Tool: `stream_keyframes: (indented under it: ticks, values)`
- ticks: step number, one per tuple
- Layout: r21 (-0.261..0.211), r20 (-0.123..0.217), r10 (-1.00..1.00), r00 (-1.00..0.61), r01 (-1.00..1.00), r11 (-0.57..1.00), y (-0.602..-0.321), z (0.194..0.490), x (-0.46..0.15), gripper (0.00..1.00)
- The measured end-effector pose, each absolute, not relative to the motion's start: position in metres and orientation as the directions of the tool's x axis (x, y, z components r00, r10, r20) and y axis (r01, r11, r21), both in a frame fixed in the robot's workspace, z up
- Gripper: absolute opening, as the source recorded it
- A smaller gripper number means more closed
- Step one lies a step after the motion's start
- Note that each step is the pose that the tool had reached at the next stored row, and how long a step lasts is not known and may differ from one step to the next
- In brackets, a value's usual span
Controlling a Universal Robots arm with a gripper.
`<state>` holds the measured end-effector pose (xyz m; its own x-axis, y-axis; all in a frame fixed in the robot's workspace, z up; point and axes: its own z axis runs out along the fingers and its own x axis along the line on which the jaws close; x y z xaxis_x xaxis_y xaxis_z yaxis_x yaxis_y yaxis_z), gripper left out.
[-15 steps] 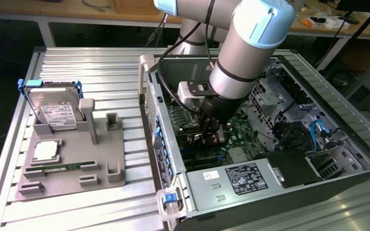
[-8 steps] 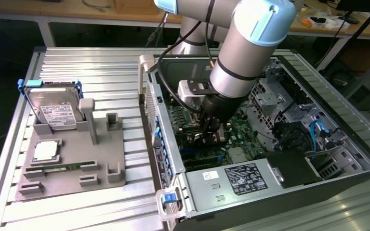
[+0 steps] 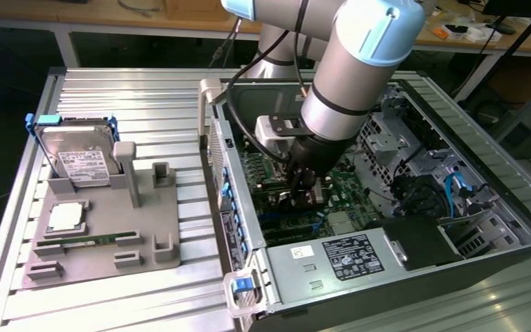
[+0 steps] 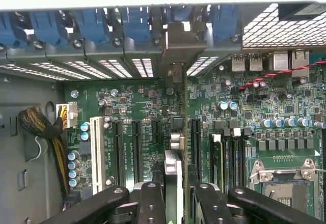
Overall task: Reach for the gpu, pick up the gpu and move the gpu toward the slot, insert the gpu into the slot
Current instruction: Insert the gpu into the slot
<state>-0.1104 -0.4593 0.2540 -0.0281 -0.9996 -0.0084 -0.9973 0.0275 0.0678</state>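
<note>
gpu (image 4: pixel 173 183) seen edge-on, upright, clamped between the claw (image 4: pixel 174 203) fingers, its silver bracket end (image 4: pixel 175 46) reaching ahead to the case's rear slot openings. Claw closed on the card, down inside the open pc case (image 3: pixel 487 173), just above the motherboard (image 4: pixel 142 112). Card edge sits beside the black expansion slots (image 4: pixel 136 147); seated or not, cannot tell. Risk, as a judgement: slight tilt or offset and the edge connector jams on the slot wall, or the bracket snags the rear frame. Wrist view gives slot alignment; exterior view shows the claw (image 3: pixel 301 197) in the case, and well off to its side a hard drive (image 3: pixel 81 162) in the grey holder (image 3: pixel 99 235) on the bench (image 3: pixel 155 90)
</note>
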Motion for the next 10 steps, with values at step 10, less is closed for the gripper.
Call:
stream_keyframes:
  ticks: [10]
  values:
    - [0.068, -0.008, -1.000, -0.011, -0.998, 0.010, -0.4591, 0.2540, -0.1104, 0.27]
